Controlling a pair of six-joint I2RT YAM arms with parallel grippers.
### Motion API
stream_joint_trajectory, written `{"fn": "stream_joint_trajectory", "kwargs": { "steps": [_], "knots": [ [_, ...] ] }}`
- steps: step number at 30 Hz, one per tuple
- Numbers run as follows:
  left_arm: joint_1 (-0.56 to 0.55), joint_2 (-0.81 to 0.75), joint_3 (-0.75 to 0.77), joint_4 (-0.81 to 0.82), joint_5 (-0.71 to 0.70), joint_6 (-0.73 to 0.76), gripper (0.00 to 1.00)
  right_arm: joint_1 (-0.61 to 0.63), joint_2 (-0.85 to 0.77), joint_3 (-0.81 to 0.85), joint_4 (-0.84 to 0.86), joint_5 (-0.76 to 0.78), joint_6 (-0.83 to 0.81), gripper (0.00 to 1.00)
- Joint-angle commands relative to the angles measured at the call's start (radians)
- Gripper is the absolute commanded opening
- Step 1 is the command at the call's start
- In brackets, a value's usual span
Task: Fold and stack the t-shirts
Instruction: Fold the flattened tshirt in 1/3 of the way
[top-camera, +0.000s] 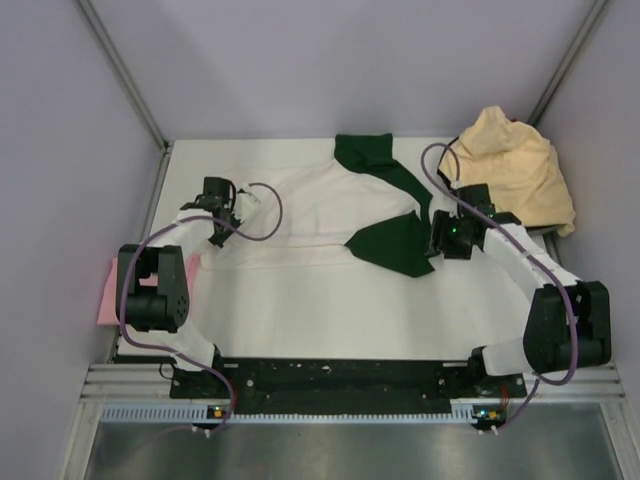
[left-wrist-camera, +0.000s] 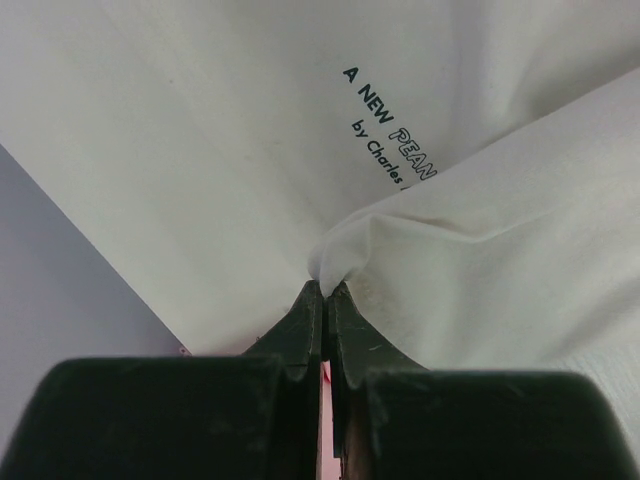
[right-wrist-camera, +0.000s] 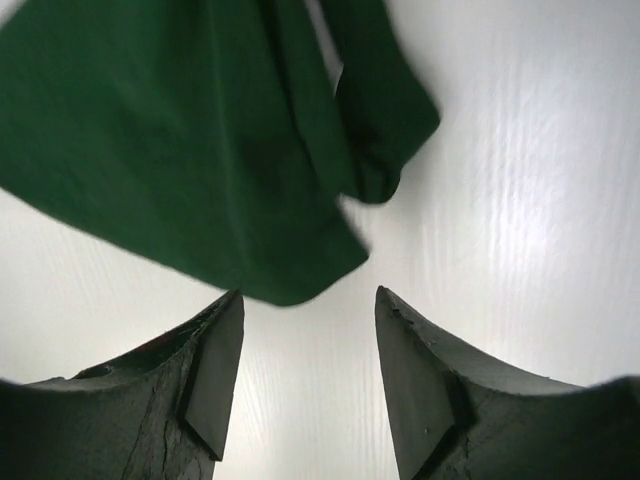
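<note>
The white t-shirt (top-camera: 315, 215) lies spread across the far half of the desk (top-camera: 330, 320), black lettering (left-wrist-camera: 390, 125) showing. Its dark green sleeve (top-camera: 390, 245) lies toward the right. A pale yellow t-shirt (top-camera: 515, 170) sits bunched at the far right corner, and a pink one (top-camera: 105, 295) pokes out at the left edge. The left gripper (left-wrist-camera: 325, 292) is pinched tight on a fold of the white cloth. The right gripper (right-wrist-camera: 310, 305) hangs just beside the sleeve's hem, jaws apart, holding nothing.
</note>
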Motion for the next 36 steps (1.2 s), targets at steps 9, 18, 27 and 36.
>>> {"fn": "stream_joint_trajectory", "kwargs": {
  "steps": [9,18,27,36],
  "knots": [
    [0.007,-0.007,0.040,-0.021,0.028,-0.032,0.00,0.074,0.031,-0.229,0.225,-0.033,0.118,0.54],
    [0.007,-0.030,0.018,-0.014,0.022,-0.030,0.00,0.076,0.006,-0.237,0.235,-0.086,0.115,0.51],
    [0.007,-0.032,0.021,-0.017,0.019,-0.030,0.00,0.076,-0.123,-0.203,0.133,0.019,0.134,0.57],
    [0.007,-0.050,0.015,-0.021,0.025,-0.038,0.00,0.074,0.135,-0.149,0.175,0.030,0.099,0.50]
  ]
}}
